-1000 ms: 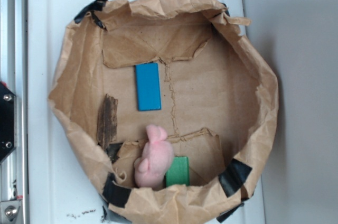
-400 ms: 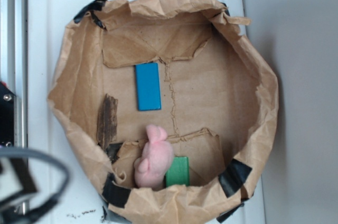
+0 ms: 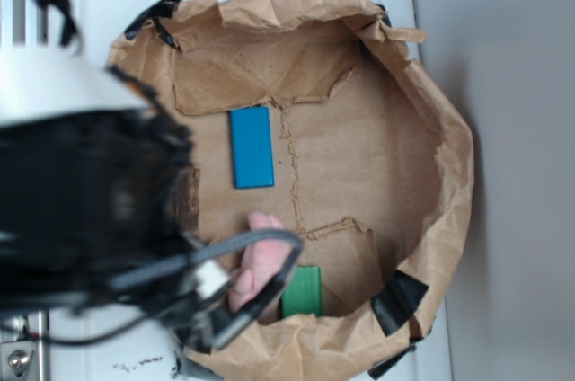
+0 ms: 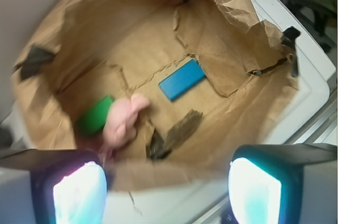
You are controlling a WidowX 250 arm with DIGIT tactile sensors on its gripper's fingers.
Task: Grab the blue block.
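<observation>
Hovering pincer spread | blue block lying clear of bag wall, bare floor around

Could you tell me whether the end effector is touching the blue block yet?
Apart. The wrist view shows the end effector open at the bag's near edge, with the brown paper bag's near wall between its fingers and the blue block lying farther in.

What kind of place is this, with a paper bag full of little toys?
Probably a robot test bench, not a home. A rolled-down brown paper bag taped on a white plastic surface holds only props: a blue block, a green block, a pink plush toy and a dark piece of wood, under an open gripper.
</observation>
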